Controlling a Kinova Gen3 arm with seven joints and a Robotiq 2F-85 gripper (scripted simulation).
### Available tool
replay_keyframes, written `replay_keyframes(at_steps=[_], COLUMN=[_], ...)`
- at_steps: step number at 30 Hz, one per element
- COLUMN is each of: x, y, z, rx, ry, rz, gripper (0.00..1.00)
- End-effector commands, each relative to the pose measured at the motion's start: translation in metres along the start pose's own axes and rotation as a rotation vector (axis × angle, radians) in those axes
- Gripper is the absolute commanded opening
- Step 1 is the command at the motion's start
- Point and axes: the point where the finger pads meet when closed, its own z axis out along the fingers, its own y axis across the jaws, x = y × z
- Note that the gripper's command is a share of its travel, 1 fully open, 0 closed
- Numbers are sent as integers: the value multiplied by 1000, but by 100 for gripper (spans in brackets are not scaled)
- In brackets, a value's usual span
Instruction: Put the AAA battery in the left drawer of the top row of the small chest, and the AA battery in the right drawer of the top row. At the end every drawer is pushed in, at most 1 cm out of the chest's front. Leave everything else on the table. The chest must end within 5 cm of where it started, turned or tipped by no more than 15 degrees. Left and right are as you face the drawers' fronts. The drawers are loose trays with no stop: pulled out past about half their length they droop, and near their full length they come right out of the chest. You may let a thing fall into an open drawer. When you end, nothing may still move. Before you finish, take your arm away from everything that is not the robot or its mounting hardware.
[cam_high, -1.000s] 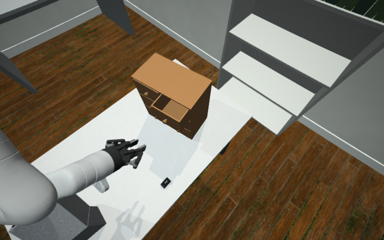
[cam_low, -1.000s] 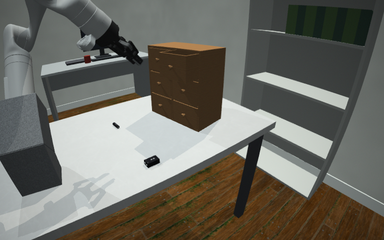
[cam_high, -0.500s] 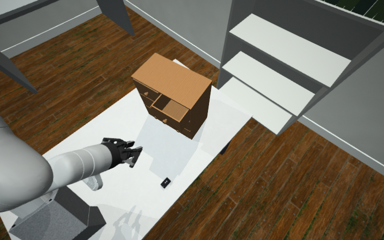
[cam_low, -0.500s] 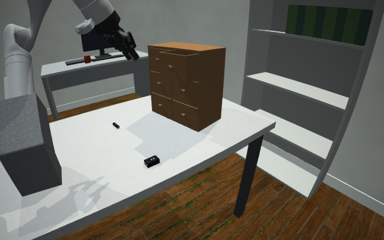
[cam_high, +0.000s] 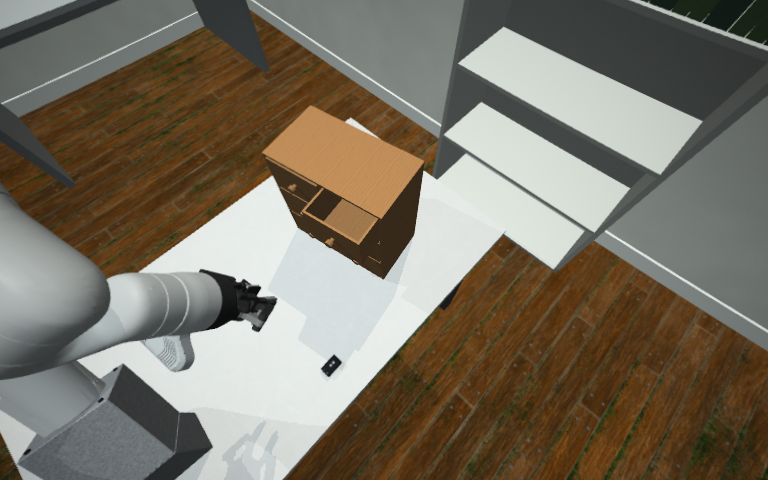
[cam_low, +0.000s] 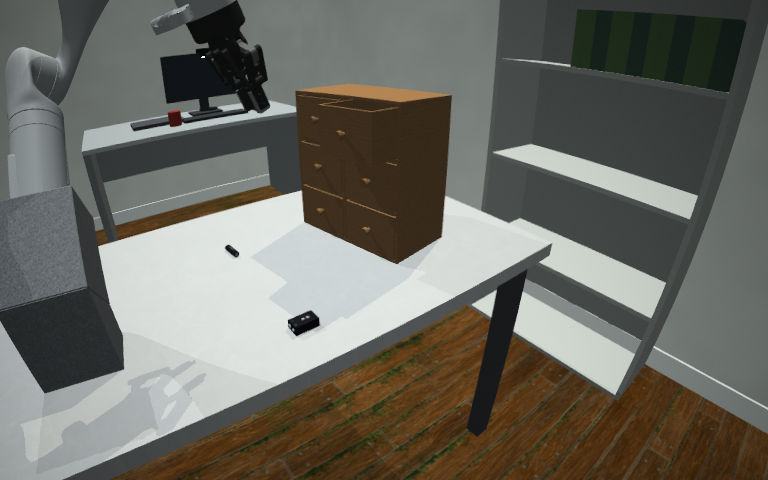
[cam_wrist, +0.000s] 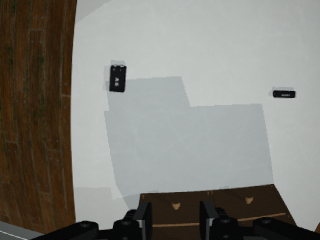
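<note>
The gripper (cam_high: 265, 314) (cam_low: 256, 109) (cam_wrist: 175, 216), partly open and empty, hovers above the table (cam_high: 226, 243) (cam_low: 186, 283) (cam_wrist: 225, 55), its fingers pointing downward.

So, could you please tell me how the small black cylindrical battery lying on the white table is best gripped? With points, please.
I'd pinch the battery (cam_low: 231, 250) (cam_wrist: 284, 94) at mid-length, across its round sides, from straight above: it lies flat. The gripper (cam_high: 267, 314) (cam_low: 256, 107) (cam_wrist: 175, 216) probably needs about a quarter turn, since its fingers now oppose along the battery's length.

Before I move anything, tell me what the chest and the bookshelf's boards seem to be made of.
Chest: apparently wood, matte, with fine grain lines on top. Bookshelf boards: smooth, pale, grainless; painted board or laminate, perhaps.
</note>
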Motion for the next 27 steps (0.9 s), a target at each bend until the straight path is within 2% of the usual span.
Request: replay_keyframes(at_steps=[1,5,7,20,27], x=[-6,-5,-5,0,2], y=[0,0,0,0,0], z=[-4,-10,-10,-28,-33], rx=[6,7,7,9,9], ry=[39,99,99,276,325], rz=[-23,-23,-23,-22,-22], gripper=[33,33,33,33,33])
